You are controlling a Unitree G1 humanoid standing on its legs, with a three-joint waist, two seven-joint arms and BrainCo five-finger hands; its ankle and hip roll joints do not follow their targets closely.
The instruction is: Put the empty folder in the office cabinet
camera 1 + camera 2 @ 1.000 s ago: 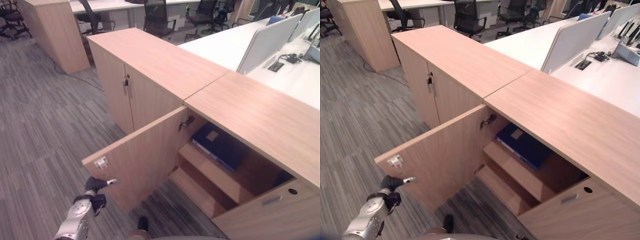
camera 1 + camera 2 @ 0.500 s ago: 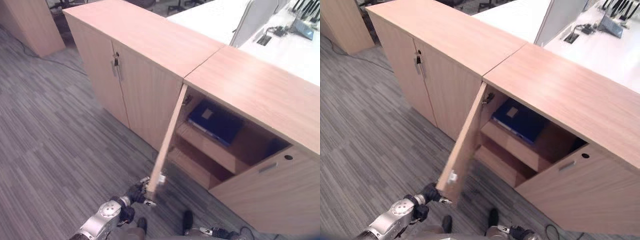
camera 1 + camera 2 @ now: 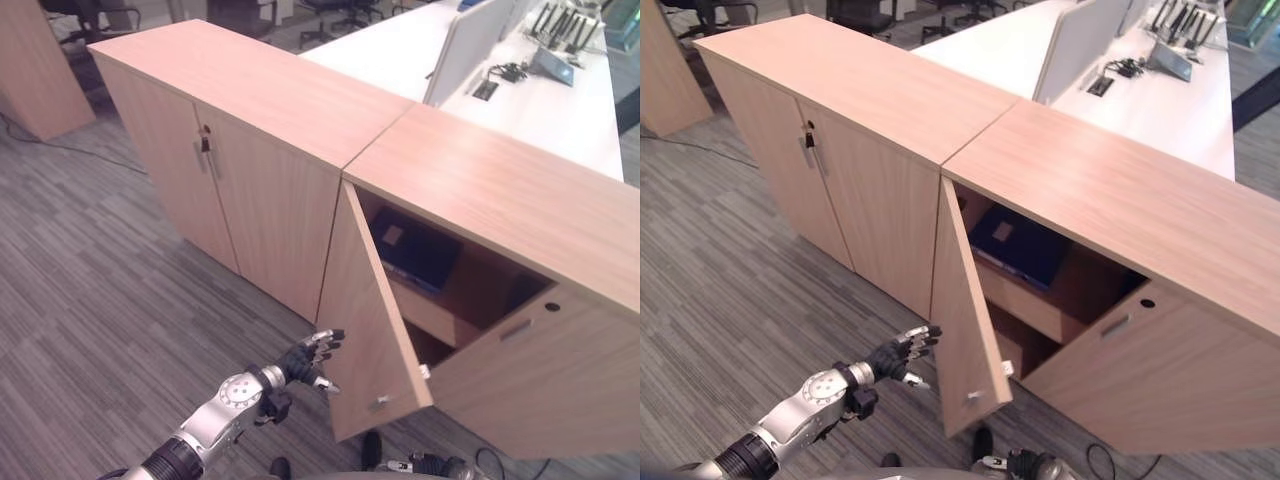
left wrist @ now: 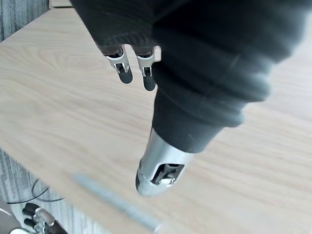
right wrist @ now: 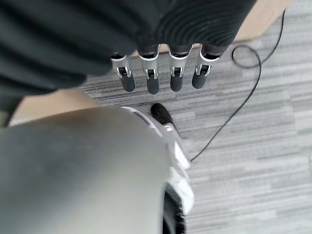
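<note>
Pushing the door [image 3: 372, 310] too hard with the flat, open left hand [image 3: 308, 356] could make it bang shut against the blue folder [image 3: 415, 250] lying on the cabinet [image 3: 500, 200] shelf, while the right hand [image 5: 161, 73] hangs loose with straight fingers.

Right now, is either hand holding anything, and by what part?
Nothing is held. The left hand is open beside the cabinet door, fingers straight. The right hand hangs open over the floor.
</note>
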